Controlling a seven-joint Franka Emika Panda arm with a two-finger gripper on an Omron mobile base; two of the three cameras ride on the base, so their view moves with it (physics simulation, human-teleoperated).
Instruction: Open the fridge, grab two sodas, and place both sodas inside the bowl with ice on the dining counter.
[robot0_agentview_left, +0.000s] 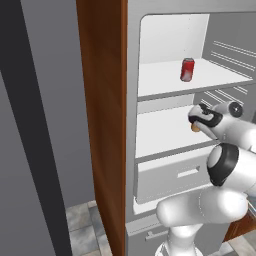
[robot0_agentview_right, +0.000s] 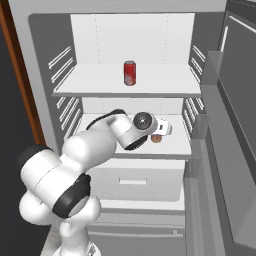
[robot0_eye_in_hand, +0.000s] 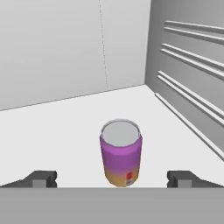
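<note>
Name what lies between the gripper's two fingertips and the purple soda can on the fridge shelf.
Nothing: in the hand view, bare white shelf separates the open gripper from the purple soda can.

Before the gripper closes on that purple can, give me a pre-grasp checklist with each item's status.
1. Fridge door open, shelves reachable: ok.
2. Gripper open: ok, the fingertips stand wide apart on either side of the purple can.
3. Can centred between the fingertips: ok, roughly in the middle in the hand view.
4. Can upright on the lower shelf: ok, silver top faces up.
5. Can far enough between the fingers to grip: cannot tell; it appears slightly beyond the tips, so a short advance may be needed.
6. Second soda accounted for: ok, the red can stands upright on the upper shelf.
</note>
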